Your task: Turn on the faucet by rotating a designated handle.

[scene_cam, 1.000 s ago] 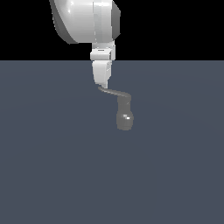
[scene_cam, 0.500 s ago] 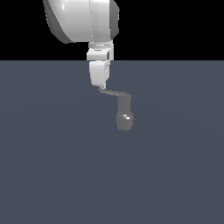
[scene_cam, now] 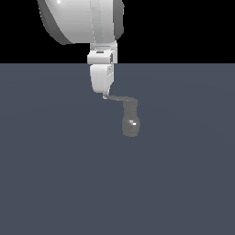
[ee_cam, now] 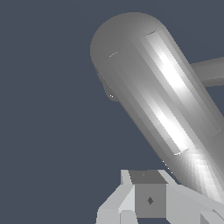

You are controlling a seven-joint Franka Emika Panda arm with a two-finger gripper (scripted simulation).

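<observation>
In the exterior view you see the faucet [scene_cam: 131, 125] standing on the dark grey table [scene_cam: 55, 183], a little above the middle of the picture. Its rounded body is at the bottom, a short neck rises from it, and the handle [scene_cam: 120, 98] runs from the top of the neck toward the exterior view's left. The white gripper [scene_cam: 103, 92] hangs straight down from the arm [scene_cam: 82, 20], and its tip meets the free end of the handle. From here you cannot tell whether the gripper is open or closed, since its fingers read as one white block.

In the wrist view a glossy grey cylinder of the faucet [ee_cam: 162, 96] fills most of the picture, slanting across it with bright highlights. A thinner grey bar [ee_cam: 210, 72] branches off it. Both pale grey gripper fingers show at the bottom edge, close to the metal; whether they are touching you cannot make out.
</observation>
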